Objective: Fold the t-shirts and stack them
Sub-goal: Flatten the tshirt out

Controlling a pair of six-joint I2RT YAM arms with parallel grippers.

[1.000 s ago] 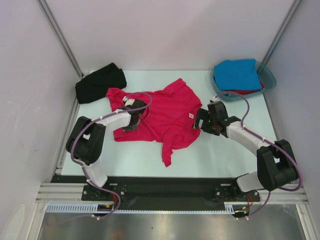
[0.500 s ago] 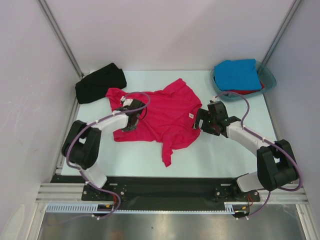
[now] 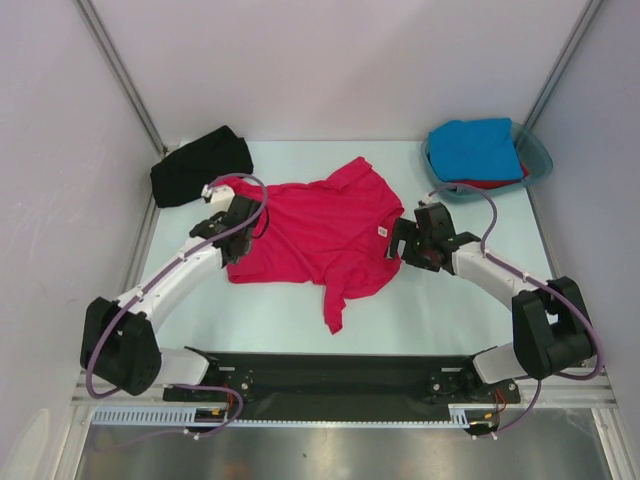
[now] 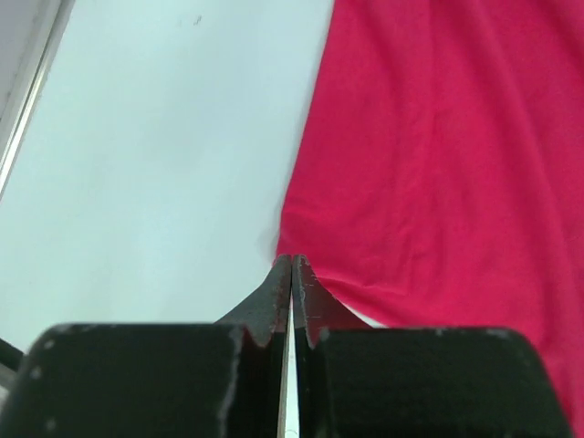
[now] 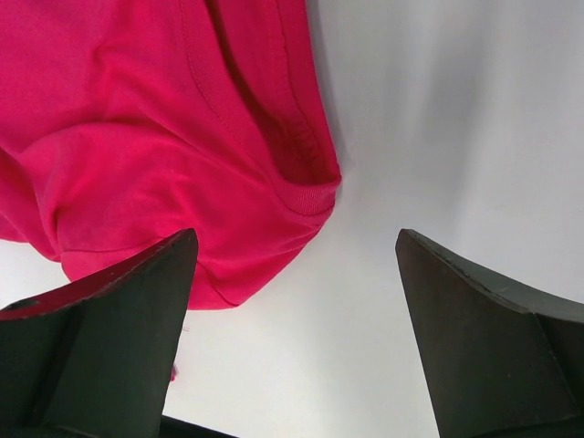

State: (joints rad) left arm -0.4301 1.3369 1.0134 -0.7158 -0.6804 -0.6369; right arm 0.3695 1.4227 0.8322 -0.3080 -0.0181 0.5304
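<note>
While left fingers pinch shirt, right spread

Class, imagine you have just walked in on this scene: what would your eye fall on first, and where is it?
The crimson-pink t-shirt spread out mid-table stands out first, with the left gripper shut on its left edge and the right gripper open at its collar. Next come the folded black t-shirt in the far left corner and the teal tub at the far right, holding a blue t-shirt.

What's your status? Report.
Left end effector shut on edge of crimson-pink t-shirt, black t-shirt close by. Right end effector open at its right edge. Shirt spread, unfolded.
</note>
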